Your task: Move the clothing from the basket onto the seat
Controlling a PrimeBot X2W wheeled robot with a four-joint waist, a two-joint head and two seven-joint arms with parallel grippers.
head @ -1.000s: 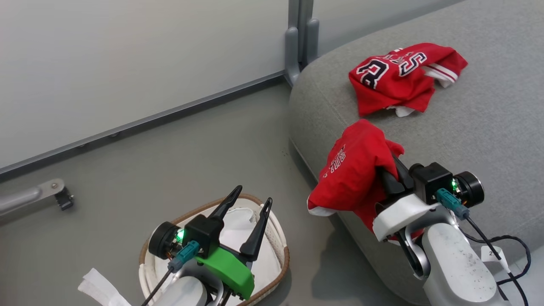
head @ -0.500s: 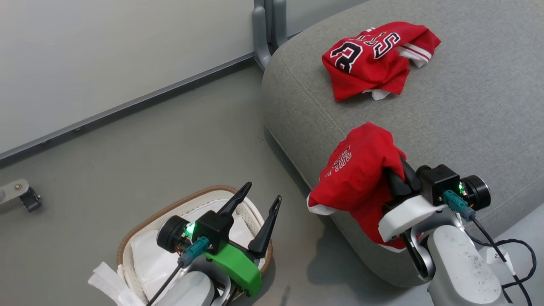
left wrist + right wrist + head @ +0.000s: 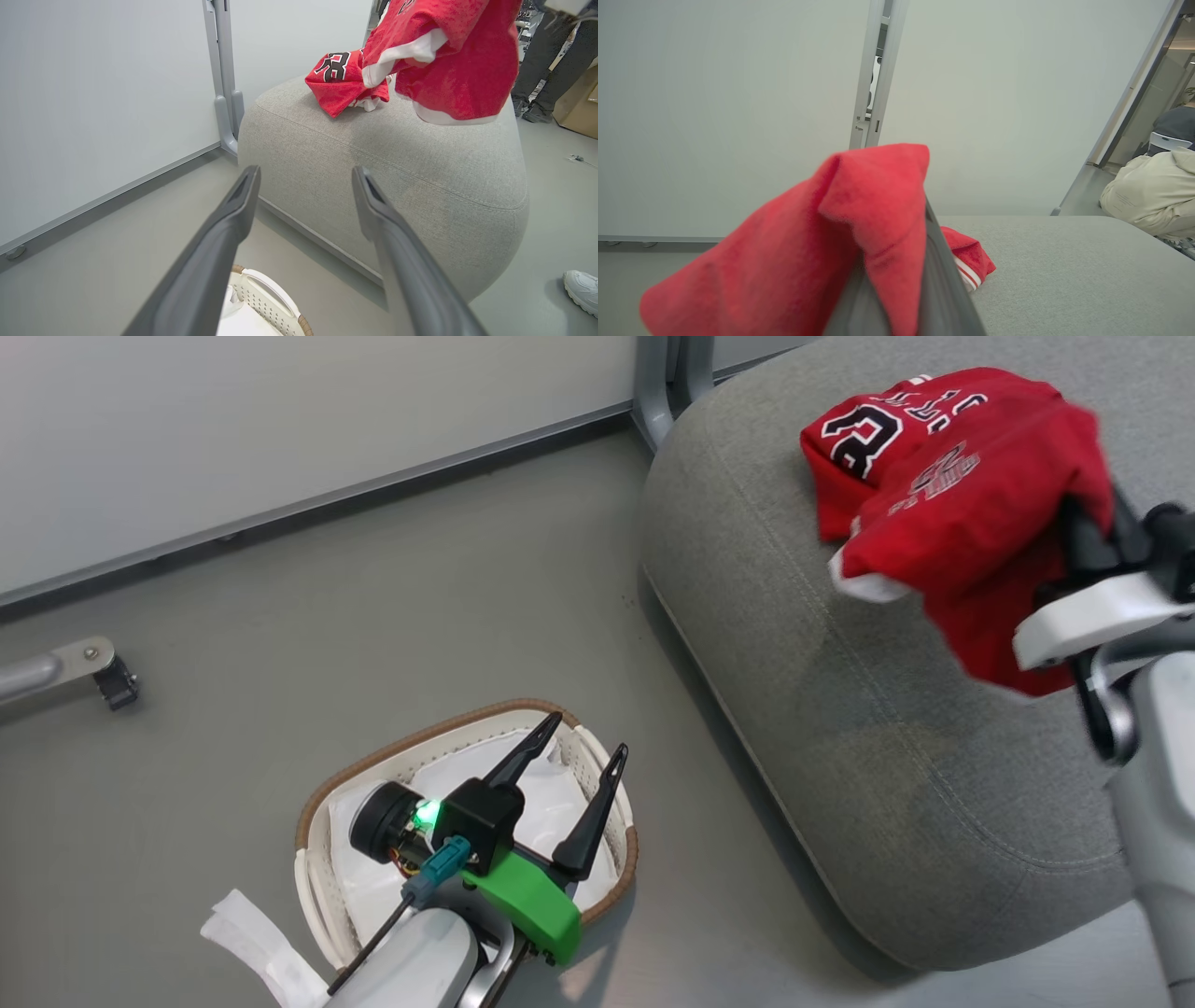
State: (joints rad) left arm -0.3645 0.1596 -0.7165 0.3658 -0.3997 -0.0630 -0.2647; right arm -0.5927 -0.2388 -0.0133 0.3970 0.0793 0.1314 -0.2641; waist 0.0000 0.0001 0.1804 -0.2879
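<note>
Right hand (image 3: 1088, 537) is clamped down on a red jersey (image 3: 971, 523). The cloth is draped right over its fingers and hangs in the air above the seat (image 3: 887, 756), not touching it. The other jersey (image 3: 859, 439) lies crumpled on the seat just behind. Left hand (image 3: 588, 733) is spread wide with nothing in it, hovering over the basket (image 3: 420, 737) on the floor, white liner (image 3: 560, 803) inside.

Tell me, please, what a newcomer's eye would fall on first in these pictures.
The bright red jersey draped over the right end effector, above the grey seat. Behind it a second jersey lies crumpled on the seat; the left end effector hangs open over the white basket.
</note>
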